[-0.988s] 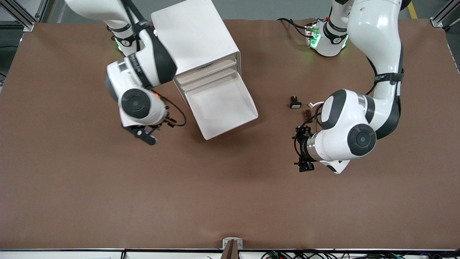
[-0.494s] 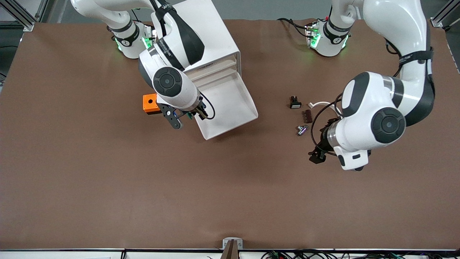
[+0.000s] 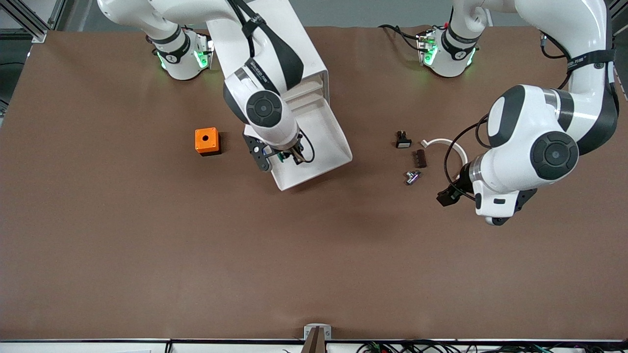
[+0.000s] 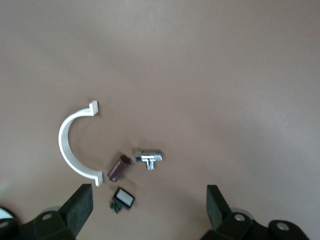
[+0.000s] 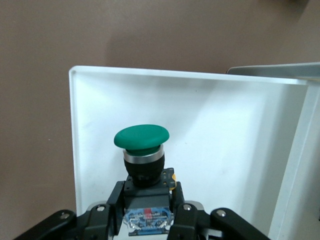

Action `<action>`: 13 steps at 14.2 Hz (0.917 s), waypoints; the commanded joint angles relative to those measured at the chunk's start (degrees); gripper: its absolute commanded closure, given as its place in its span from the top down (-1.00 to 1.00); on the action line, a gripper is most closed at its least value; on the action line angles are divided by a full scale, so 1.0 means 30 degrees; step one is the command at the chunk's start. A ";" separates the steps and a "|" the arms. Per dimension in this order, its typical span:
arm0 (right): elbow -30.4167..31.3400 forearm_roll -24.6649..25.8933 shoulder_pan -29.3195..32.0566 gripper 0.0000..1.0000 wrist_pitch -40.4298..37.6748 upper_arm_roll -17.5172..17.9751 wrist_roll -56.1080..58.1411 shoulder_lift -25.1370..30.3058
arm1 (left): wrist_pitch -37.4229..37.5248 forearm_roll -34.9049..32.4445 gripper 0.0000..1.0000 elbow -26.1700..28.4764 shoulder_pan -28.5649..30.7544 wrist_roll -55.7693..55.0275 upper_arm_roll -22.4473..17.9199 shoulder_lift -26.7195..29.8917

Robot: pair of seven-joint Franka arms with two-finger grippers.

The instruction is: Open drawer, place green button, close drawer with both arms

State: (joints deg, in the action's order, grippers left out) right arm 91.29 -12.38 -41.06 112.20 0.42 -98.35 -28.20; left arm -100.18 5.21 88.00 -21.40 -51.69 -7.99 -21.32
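While the drawer [image 3: 314, 147] stands pulled out of the white cabinet [image 3: 267, 46], the right gripper [image 3: 287, 158] hangs over the drawer's corner nearest the front camera and the right arm's end of the table. Its jaws are clamped on the button [image 5: 142, 155] — the black-and-blue body sits between the fingers [image 5: 187, 212], and the round green cap points sideways over the white drawer floor. In the right wrist view the cap hangs above the tray's bare inside, close to the meeting of two of its rims, with brown table [image 3: 147, 255] showing past them. The button is up in the air in the grip, not lying in the tray.

An orange cube with a round hole [image 3: 206, 140] sits on the table beside the drawer, toward the right arm's end, apart from the gripper.

The left gripper [image 3: 449, 196] is over bare table toward the left arm's end, its jaws spread wide and holding nothing; the left wrist view shows both fingertips [image 4: 80, 205] far apart with tabletop and a small black switch between them. The left arm is moving. Near it lie four small parts — a curved white clip [image 4: 72, 145], a small dark brown piece [image 4: 118, 168], a small silver fitting [image 4: 149, 158] and a small black switch with a white face [image 4: 123, 198]. None touches the gripper.
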 commanded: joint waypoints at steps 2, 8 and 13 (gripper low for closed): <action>-0.0020 -0.0823 -0.0230 -0.48 0.0070 -0.0168 -0.0322 -0.0499 | -0.2611 -0.0623 1.00 0.4150 -0.0016 0.2249 0.0232 0.2770; -0.0079 -0.1615 -0.0757 -0.47 0.1474 -0.0168 -0.0322 -0.1847 | -0.3135 -0.0594 1.00 0.5146 -0.0278 0.4368 0.0348 0.2333; -0.0108 -0.1586 -0.0904 -0.01 0.1477 -0.0168 -0.0263 -0.2025 | -0.4047 -0.0419 1.00 0.5705 -0.0309 0.5423 0.2103 0.1367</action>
State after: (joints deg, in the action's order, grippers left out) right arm 91.29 -15.82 -43.27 116.87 0.40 -98.57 -34.54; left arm -111.21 4.65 104.64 -22.13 -36.29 -3.13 -16.31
